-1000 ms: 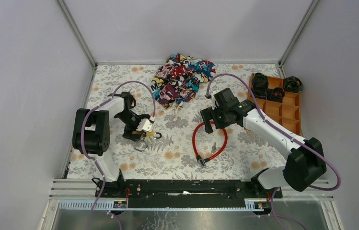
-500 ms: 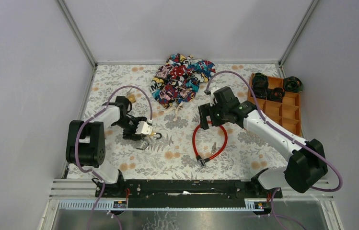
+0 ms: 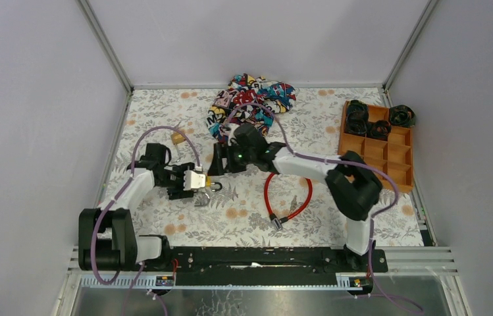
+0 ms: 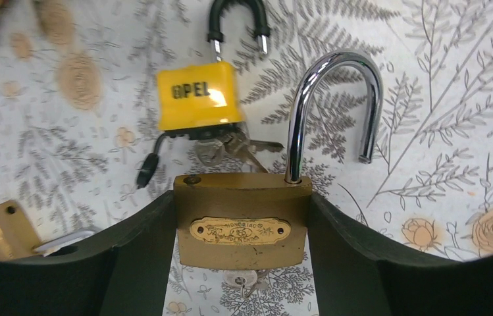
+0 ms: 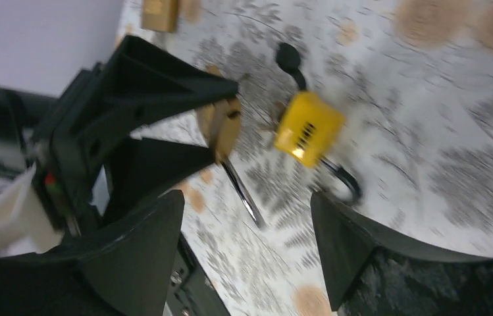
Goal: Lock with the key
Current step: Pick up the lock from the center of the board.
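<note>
A brass padlock (image 4: 242,230) sits between my left gripper's (image 4: 242,197) fingers, which press on both its sides. Its chrome shackle (image 4: 336,99) stands open, one end free. A key (image 4: 249,280) with a small ring sticks out of the padlock's underside. In the top view the left gripper (image 3: 199,181) is at the left middle of the table. My right gripper (image 3: 219,158) hovers just beyond it, open and holding nothing. The blurred right wrist view shows the right gripper (image 5: 247,201) over the mat, facing the brass padlock (image 5: 220,128).
A yellow padlock (image 4: 197,99) with keys lies just beyond the brass one. A second brass padlock (image 3: 178,138) lies farther back left. A red cable lock (image 3: 289,191) is at mid-table, a patterned cloth (image 3: 250,105) at the back, an orange tray (image 3: 388,155) at right.
The right arm has swung left from the red cable lock to just beyond the left gripper. The left gripper's fingers have narrowed onto the brass padlock and its arm has shifted.
</note>
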You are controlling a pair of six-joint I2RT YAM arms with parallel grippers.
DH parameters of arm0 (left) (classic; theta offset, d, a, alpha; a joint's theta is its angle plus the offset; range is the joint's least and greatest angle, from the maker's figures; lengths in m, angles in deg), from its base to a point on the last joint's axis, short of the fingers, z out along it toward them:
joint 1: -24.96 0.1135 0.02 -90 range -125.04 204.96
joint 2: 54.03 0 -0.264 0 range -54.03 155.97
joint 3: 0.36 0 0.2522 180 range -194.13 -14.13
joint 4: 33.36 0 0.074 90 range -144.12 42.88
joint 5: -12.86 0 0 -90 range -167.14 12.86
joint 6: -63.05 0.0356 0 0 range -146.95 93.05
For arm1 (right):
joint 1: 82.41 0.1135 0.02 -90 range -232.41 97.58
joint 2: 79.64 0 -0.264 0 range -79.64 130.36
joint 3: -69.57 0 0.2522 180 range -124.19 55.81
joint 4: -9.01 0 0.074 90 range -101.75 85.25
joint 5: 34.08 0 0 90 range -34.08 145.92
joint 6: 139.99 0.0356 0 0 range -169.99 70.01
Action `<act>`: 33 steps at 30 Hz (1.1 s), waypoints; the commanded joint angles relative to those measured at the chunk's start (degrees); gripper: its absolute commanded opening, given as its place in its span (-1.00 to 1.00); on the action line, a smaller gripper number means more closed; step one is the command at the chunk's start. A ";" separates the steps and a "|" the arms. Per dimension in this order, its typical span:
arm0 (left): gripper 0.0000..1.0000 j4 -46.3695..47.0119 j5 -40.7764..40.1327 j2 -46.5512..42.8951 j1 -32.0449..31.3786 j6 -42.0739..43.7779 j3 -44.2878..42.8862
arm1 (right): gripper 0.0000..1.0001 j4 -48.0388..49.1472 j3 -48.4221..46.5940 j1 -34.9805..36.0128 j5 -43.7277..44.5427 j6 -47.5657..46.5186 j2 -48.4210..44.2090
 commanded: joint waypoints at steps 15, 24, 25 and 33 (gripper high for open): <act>-1.00 10.89 12.24 -4.88 0.30 -9.78 -0.40 | 0.34 13.13 -14.43 2.31 -15.47 16.70 18.59; -1.00 13.94 13.99 -4.78 -0.27 -13.12 -3.30 | -1.00 11.29 -18.81 2.11 -17.93 20.43 19.59; -1.00 13.92 14.15 -4.92 -0.27 -13.10 -3.72 | -1.00 11.40 -18.30 1.87 -17.92 20.80 18.82; 0.97 13.52 15.57 -12.15 -0.27 -4.07 -2.72 | -1.00 23.70 -6.27 -5.01 -19.45 33.22 6.45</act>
